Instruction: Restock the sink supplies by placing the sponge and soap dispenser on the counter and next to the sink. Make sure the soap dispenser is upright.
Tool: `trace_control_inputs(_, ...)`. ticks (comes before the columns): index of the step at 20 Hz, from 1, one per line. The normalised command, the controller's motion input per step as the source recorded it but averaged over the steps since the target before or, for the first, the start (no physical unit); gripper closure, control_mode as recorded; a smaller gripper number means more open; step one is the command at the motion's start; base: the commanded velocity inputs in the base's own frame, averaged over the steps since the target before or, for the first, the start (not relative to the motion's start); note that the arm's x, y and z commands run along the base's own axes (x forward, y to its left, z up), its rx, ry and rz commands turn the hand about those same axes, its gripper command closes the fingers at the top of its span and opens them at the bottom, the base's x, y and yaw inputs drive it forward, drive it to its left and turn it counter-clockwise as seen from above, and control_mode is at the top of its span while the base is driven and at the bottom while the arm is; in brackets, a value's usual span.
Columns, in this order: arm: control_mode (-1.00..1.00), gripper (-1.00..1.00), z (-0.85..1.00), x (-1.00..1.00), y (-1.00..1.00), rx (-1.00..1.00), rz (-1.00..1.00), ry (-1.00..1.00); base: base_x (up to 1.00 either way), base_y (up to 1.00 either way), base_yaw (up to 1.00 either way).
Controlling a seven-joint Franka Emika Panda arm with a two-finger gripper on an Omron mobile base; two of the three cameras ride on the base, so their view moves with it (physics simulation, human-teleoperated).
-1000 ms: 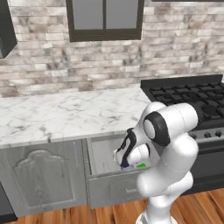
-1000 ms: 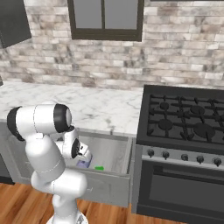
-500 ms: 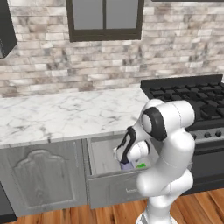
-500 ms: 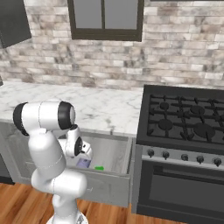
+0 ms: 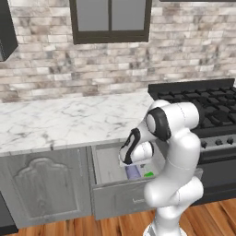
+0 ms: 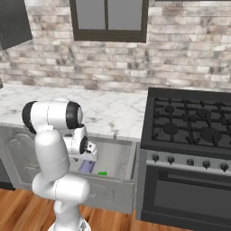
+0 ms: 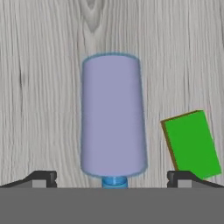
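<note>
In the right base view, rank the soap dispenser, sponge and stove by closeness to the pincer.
1. soap dispenser: in the open drawer, just below the open pincer.
2. sponge: in the same drawer, a little to the right.
3. stove: far right, beyond the drawer.

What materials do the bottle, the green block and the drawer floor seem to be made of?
Bottle: probably matte plastic; smooth, even lavender, no shine.
Green block: likely a sponge; flat bright green with a thin brown edge layer.
Drawer floor: pale grey wood; grain lines and a knot show.
</note>
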Motion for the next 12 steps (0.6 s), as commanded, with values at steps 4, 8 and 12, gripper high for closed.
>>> trace_control_inputs(4, -1.0, -1.0, -0.34, 0.0, 0.0, 0.0, 0.08, 0.0, 0.0, 0.0, 0.0)
trace_control_inputs(8, -1.0, -1.0, -0.27, 0.0, 0.0, 0.0, 0.08, 0.0, 0.0, 0.0, 0.0)
trace_control_inputs(12, -1.0, -1.0, -0.14, 0.03, -0.07, 0.0, 0.04, 0.0, 0.0, 0.0, 0.0)
